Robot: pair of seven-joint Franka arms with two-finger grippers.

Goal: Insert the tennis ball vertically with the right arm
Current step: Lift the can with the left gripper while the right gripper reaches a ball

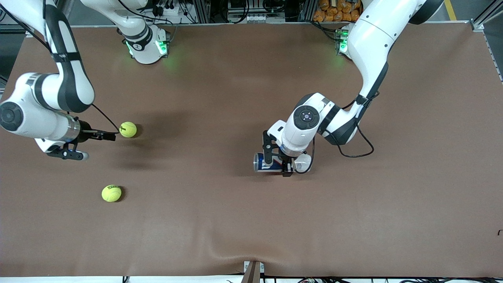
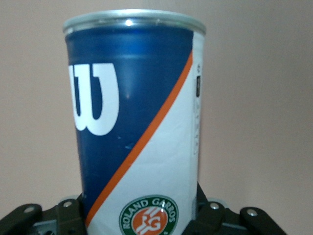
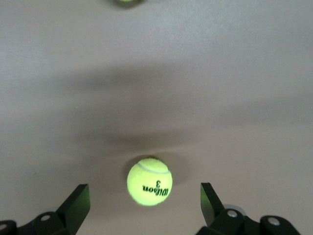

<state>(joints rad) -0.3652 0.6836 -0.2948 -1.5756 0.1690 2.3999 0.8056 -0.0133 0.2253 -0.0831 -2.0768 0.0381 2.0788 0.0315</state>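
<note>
From the front you see the right gripper (image 1: 84, 145) low near the right arm's end of the table (image 1: 235, 220), one tennis ball (image 1: 128, 129) beside it, another ball (image 1: 111, 193) nearer the camera. Your left wrist view shows the left gripper (image 2: 142, 218) clamped on a lying can (image 2: 137, 122). Your right wrist view shows the fingers (image 3: 78, 203) spread wide, ball between, untouched.

the left gripper (image 1: 283, 163) hides part of the can (image 1: 264, 162); the second ball (image 3: 126, 2) is cropped.
</note>
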